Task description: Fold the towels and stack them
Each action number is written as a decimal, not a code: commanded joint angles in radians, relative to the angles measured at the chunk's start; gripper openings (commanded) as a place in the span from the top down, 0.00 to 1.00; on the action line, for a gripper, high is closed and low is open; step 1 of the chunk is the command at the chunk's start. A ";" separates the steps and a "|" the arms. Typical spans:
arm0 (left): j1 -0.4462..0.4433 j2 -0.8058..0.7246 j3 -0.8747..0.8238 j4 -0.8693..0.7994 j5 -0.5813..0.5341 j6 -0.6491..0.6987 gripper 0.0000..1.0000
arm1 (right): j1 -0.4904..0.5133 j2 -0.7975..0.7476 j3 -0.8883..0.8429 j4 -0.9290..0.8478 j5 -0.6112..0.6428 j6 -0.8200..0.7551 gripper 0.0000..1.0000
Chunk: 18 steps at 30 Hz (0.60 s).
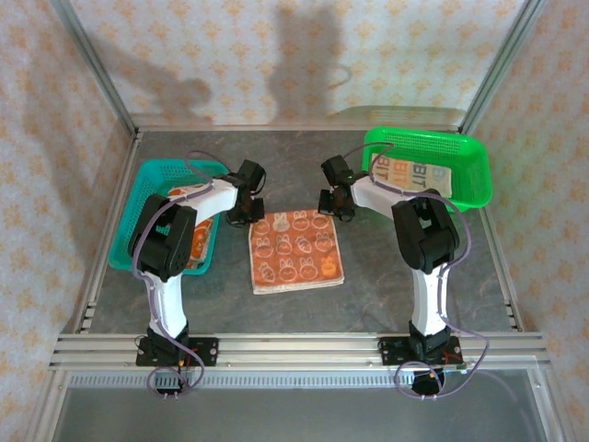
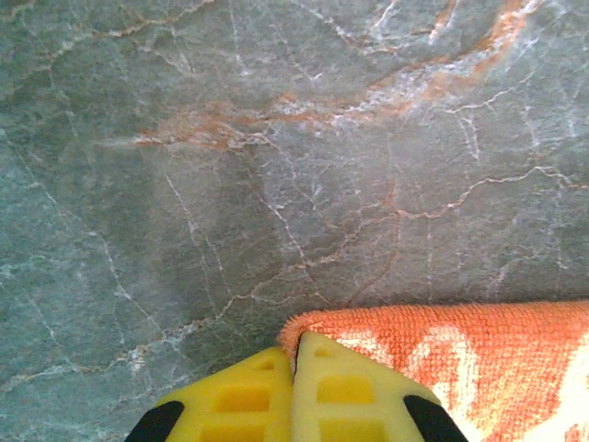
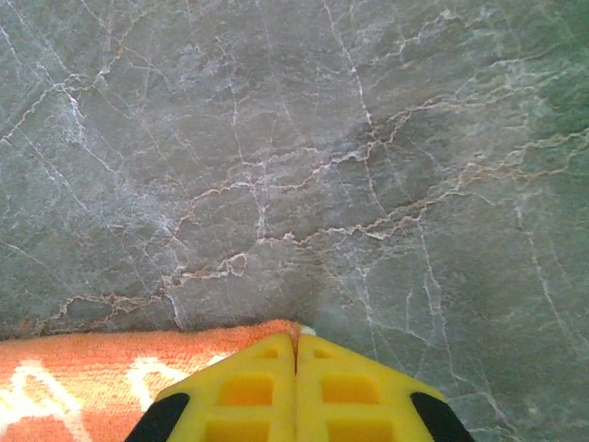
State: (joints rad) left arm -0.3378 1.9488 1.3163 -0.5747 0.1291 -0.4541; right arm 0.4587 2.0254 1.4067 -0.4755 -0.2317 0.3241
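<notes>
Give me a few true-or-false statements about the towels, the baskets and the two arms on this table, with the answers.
1. An orange towel lies flat on the table between the two arms. True.
2. The left jaws and right jaws stand wide open. False: both are shut, their tips at the orange towel's two far corners.
3. A cream towel with lettering lies in the green basket. True.
4. The teal basket stands on the right side of the table. False: it stands on the left, and the green basket is on the right.
</notes>
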 commanded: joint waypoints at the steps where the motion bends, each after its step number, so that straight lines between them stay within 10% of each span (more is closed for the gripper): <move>1: 0.003 -0.084 0.072 -0.041 -0.033 0.048 1.00 | -0.030 -0.094 0.045 -0.029 0.041 -0.033 1.00; 18: -0.026 -0.381 -0.253 0.279 0.000 0.080 1.00 | 0.009 -0.408 -0.293 0.197 0.060 -0.053 1.00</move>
State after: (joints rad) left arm -0.3481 1.6127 1.1320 -0.3870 0.1425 -0.3836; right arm 0.4496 1.6604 1.1877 -0.3317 -0.2264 0.2825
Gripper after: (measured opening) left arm 0.044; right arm 0.049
